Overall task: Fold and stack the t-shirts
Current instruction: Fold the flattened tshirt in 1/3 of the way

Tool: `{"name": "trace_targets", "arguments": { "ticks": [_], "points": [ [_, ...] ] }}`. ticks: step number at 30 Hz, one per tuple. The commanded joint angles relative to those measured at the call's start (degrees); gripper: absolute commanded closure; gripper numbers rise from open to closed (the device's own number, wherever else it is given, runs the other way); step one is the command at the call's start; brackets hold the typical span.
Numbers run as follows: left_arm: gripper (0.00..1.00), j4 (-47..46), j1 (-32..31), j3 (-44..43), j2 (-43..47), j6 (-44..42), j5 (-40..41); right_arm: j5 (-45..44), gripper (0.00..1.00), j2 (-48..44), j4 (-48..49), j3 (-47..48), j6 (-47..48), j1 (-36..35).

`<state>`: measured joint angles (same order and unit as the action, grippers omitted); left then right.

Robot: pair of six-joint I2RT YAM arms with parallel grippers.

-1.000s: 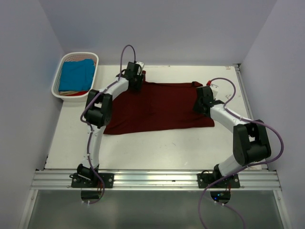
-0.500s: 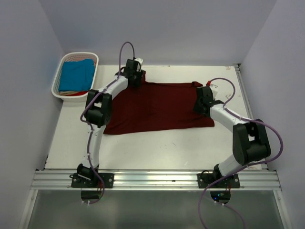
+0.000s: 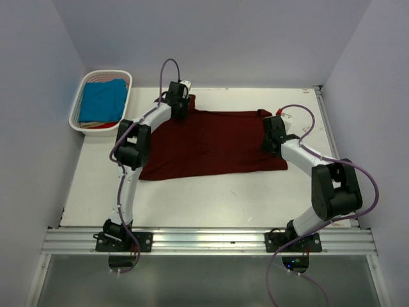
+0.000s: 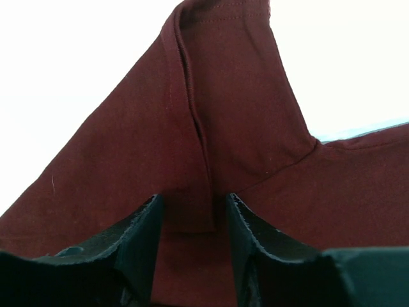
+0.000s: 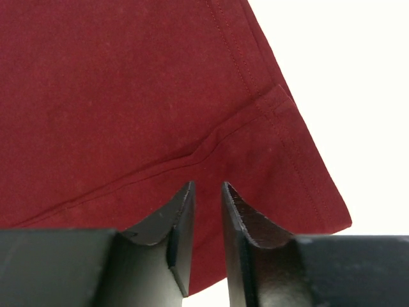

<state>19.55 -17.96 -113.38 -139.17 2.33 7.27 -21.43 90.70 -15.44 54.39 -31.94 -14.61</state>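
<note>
The maroon t-shirt (image 3: pixel 211 144) lies long-axis left-to-right, 1 far corner per side: left tool (image 4: pixel 193 201) parted astride its sleeve fold (image 4: pixel 195 147), right tool (image 5: pixel 208 192) nearly clenched, grip unclear.

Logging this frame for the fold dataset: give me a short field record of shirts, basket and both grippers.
maroon t-shirt: spread on table
turquoise t-shirt: in white basket, far left
left gripper: jaws apart, astride a raised fold at the maroon shirt's far-left corner
right gripper: jaws nearly together over the right-side hem; grip unclear
stack: not started
</note>
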Motion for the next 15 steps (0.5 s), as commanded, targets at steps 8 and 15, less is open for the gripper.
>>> {"name": "trace_targets", "arguments": {
  "ticks": [8,15],
  "points": [
    [0.71,-2.1,0.5,1.4,3.2,-0.2,1.0,-0.1,0.82,0.6,1.4,1.1,0.0,-0.1],
    [0.85,-1.9,0.5,1.5,3.6,0.0,2.0,-0.3,0.89,-0.1,1.3,0.7,0.0,-0.2]
  ]
}}
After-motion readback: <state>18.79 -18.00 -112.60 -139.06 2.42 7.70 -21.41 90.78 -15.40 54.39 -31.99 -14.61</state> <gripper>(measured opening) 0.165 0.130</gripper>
